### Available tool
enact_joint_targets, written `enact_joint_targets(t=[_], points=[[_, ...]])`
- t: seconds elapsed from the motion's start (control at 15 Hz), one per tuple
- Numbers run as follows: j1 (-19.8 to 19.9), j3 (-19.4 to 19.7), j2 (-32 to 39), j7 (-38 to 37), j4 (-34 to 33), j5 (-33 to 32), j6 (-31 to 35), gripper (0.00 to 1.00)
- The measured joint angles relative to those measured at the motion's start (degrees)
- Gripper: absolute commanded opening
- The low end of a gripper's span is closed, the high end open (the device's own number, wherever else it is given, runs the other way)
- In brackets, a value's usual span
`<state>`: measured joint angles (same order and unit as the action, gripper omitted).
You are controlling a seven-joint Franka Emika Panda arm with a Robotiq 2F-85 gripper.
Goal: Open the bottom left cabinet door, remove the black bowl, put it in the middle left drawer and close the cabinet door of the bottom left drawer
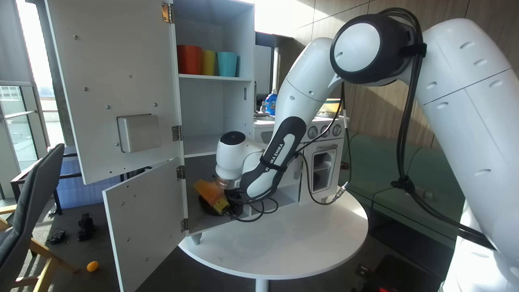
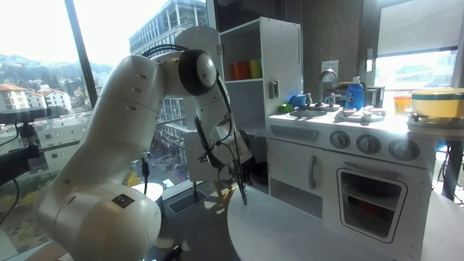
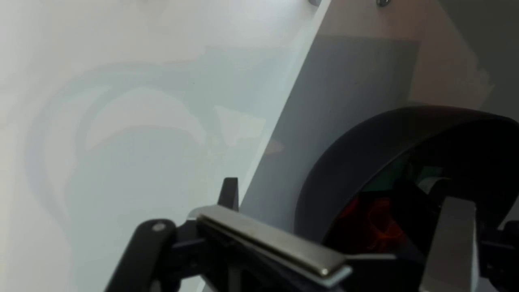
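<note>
The gripper (image 3: 377, 243) is spread wide, seemingly astride one side of the bowl (image 3: 361, 158), which may be tipped if pinched crookedly.

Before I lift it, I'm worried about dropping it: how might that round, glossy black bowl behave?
The round, glossy black bowl is probably stiff: its rim curves evenly. Its inside mirrors red and green, so it may be slippery. Its rounded wall might let it rock if pushed.

The bowl (image 3: 385, 146) is sitting in the bottom compartment (image 1: 199, 168) — its door (image 1: 148, 219) is hanging out to my left — and cups (image 1: 208, 63) are standing on the upper shelf (image 1: 219, 78).
</note>
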<state>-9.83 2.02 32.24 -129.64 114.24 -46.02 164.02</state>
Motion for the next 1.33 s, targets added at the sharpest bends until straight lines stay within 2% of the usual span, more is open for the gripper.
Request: enact_joint_targets(t=[0.47,0.6,1.33], points=[[-1.2,0.3,1.1,-0.1,-1.2,-0.3,-1.9,0.11],[-1.9,1.1,1.1,-0.7,-1.5,-0.8,-2.0,0.00],[-1.2,2.2,-0.8,-1.1,1.4,-0.8,-2.1,0.01]])
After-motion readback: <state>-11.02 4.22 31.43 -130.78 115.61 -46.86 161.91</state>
